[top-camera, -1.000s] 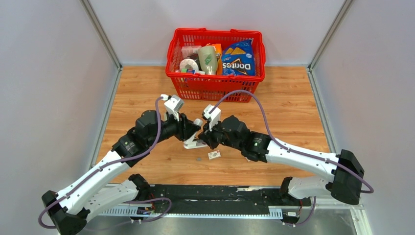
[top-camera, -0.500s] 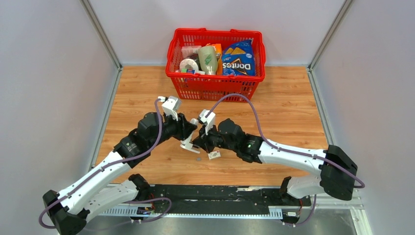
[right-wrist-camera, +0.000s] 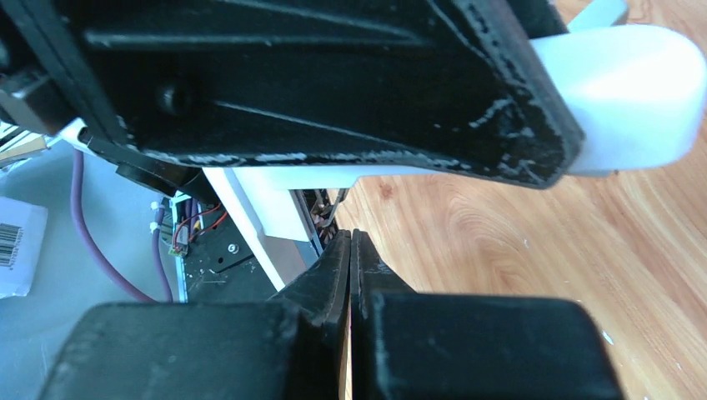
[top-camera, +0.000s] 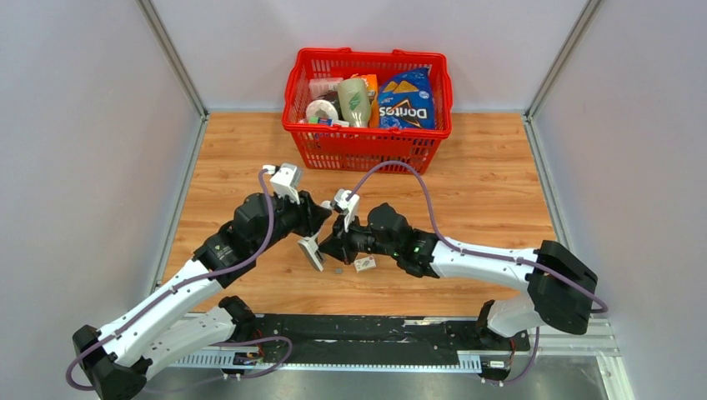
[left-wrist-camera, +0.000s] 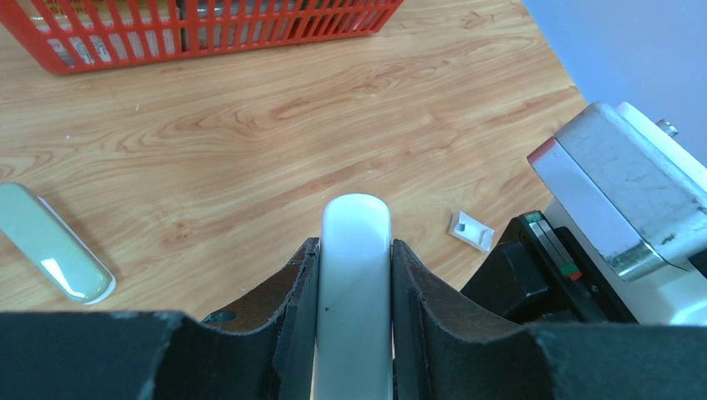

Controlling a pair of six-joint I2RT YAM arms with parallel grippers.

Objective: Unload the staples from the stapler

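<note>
stapler [top-camera: 311, 250], white, sits near the middle of the wooden table [top-camera: 488, 192], pinched in the left claw [left-wrist-camera: 354, 258]. both black fingers [left-wrist-camera: 293, 287] press flat against its sides, and its rounded end [left-wrist-camera: 356, 221] sticks out past them. seen from above it hangs tilted, lower end toward the near edge. whether that end touches the wood cannot be told.

the right claw [right-wrist-camera: 350, 250] is just beside the stapler, on its right. its fingers [right-wrist-camera: 327, 279] are pressed together at the tips, and only a thin strip of wood shows between them lower down. in the right wrist view it lies below the left claw's black finger, with the stapler's white end [right-wrist-camera: 634, 92] poking out at the upper right.

a small white piece [top-camera: 364, 264] lies on the wood close under the right claw, apart from the stapler; the left wrist view shows it too [left-wrist-camera: 469, 231]. a small round grey thing [top-camera: 338, 270] lies just left of it. a pale rounded strip [left-wrist-camera: 50, 254] lies flat on the wood, off to the left in the left wrist view.

the red basket [top-camera: 293, 83] stands at the far edge, well apart from both claws. it holds a doritos bag [top-camera: 404, 100], a green cup [top-camera: 354, 100] and other small goods.
</note>
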